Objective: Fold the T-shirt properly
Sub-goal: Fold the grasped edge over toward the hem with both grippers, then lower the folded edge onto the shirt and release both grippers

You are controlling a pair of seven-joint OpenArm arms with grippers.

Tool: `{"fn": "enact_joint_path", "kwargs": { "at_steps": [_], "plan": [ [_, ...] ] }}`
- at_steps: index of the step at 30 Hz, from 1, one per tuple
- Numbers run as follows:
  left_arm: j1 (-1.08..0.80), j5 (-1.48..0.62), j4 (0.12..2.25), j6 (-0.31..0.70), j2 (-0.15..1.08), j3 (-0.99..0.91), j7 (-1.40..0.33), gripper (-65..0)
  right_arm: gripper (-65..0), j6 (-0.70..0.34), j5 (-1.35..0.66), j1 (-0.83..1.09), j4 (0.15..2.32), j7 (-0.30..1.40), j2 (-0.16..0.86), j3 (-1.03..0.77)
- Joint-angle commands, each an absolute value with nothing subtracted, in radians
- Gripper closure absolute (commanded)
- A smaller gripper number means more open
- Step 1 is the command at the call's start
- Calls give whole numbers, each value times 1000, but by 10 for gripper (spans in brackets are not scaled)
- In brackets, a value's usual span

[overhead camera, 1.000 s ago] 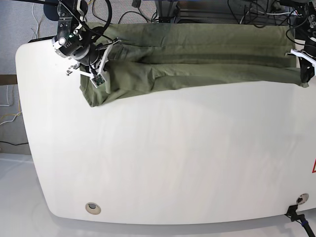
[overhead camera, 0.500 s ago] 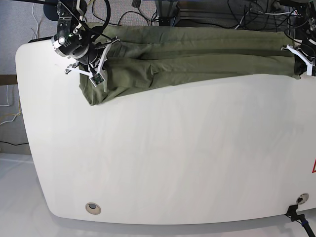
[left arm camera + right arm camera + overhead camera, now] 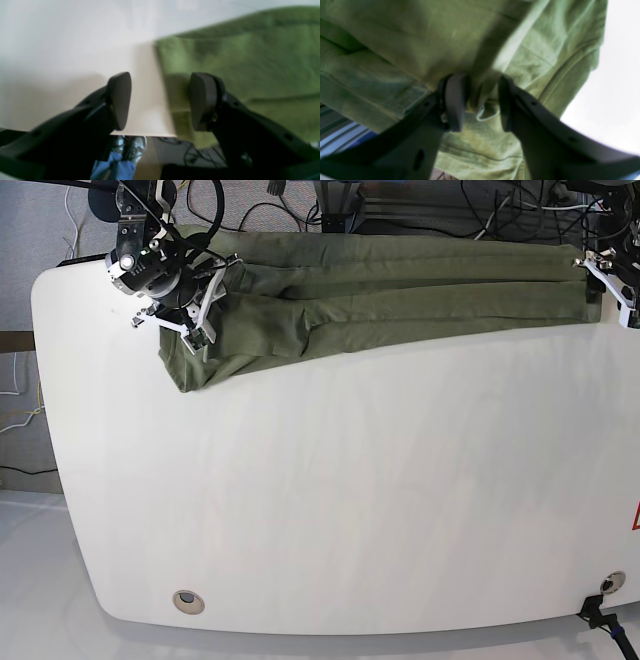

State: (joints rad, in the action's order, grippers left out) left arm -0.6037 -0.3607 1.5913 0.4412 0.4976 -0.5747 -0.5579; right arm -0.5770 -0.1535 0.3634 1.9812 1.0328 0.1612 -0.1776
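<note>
The olive-green T-shirt [image 3: 400,290] lies as a long folded band along the table's far edge. My right gripper [image 3: 195,310] is at its left end. In the right wrist view this gripper [image 3: 477,102] is partly open around a bunched fold of the T-shirt [image 3: 420,37]. My left gripper [image 3: 608,280] is at the shirt's right end. In the left wrist view it [image 3: 160,102] is open and empty. The T-shirt's edge [image 3: 250,62] lies by its right finger [image 3: 202,100], and bare table shows between the jaws.
The white table [image 3: 350,480] stretches toward the near side, with a round grommet [image 3: 187,601] near the front left. Cables [image 3: 480,200] and stands crowd the space behind the far edge. A shoe [image 3: 132,146] shows on the floor below the table edge.
The shirt's right end has moved toward the far edge, narrowing the band. My left gripper moved with it and has let go. My right gripper has barely moved.
</note>
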Motion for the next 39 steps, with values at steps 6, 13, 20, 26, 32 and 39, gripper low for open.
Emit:
{"fn": "enact_joint_path", "kwargs": {
  "at_steps": [6, 13, 20, 26, 32, 39],
  "plan": [
    [-601, -446, 1707, 570, 450, -777, -539, -348, -243, -575, -160, 357, 1998, 1020, 166, -180],
    [-601, -443, 1758, 698, 390, -710, -616, -292, -243, -575, -162, 338, 1998, 1018, 165, -179],
    [-610, -346, 1733, 698, 338, -651, -616, -53, -243, -575, -162, 335, 1998, 1018, 163, -179],
    [-601, -314, 1647, 698, 341, -591, -616, -53, -235, -575, -162, 335, 1998, 1018, 163, -180],
    [-476, -189, 1543, 698, 341, -526, -619, -53, -233, -575, -162, 334, 1998, 1018, 160, -182],
    [-320, -127, 1409, 698, 361, -504, -619, -54, -233, -575, -156, 283, 1986, 1020, 137, -185]
  ]
}}
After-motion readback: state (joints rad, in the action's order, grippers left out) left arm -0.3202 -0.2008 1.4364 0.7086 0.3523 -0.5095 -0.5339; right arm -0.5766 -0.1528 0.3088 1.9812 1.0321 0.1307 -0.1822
